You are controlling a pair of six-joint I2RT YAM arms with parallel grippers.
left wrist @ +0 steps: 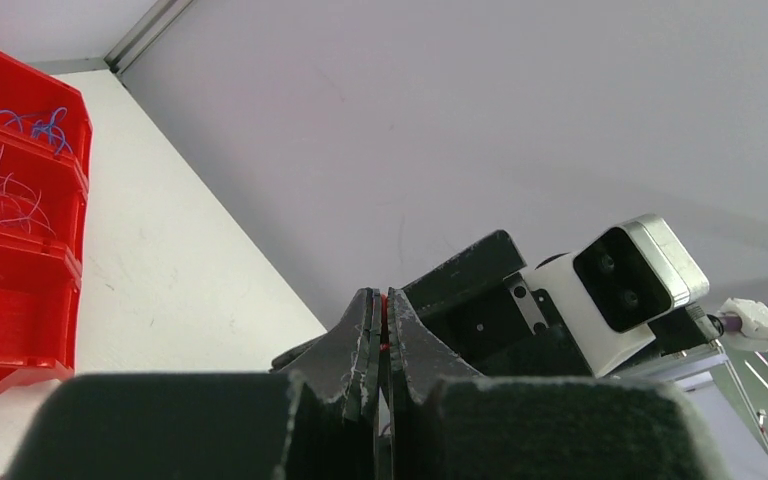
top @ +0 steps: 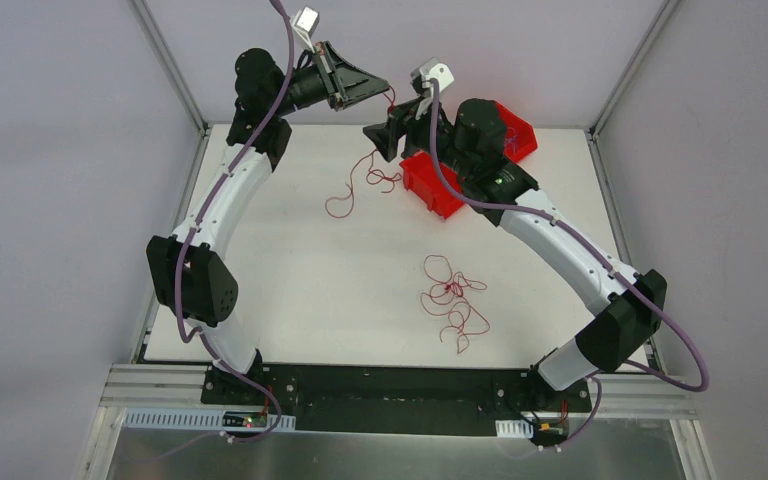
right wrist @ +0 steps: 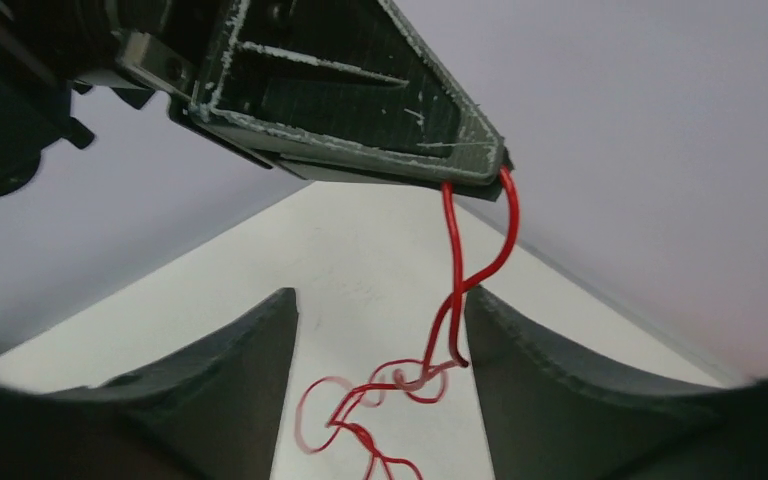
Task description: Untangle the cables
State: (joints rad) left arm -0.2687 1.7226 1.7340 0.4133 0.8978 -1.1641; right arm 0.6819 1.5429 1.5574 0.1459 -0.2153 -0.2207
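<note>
My left gripper (top: 378,91) is raised at the back of the table and shut on a thin red cable (top: 360,185) that hangs from its tip down to the table. The red shows pinched between its jaws in the left wrist view (left wrist: 384,318). In the right wrist view the left gripper's fingers (right wrist: 350,100) hold the red cable (right wrist: 455,290) above, and the strands dangle between my right gripper's (right wrist: 380,330) open jaws, close to the right finger. My right gripper (top: 378,138) is just below and right of the left one. A second tangle of red cables (top: 450,300) lies on the table.
A red bin (top: 438,185) stands at the back right, under the right arm. In the left wrist view one compartment holds thin blue wires, the next pink ones, and the nearest is empty. Grey walls and metal frame rails (top: 170,60) enclose the white table (top: 290,280).
</note>
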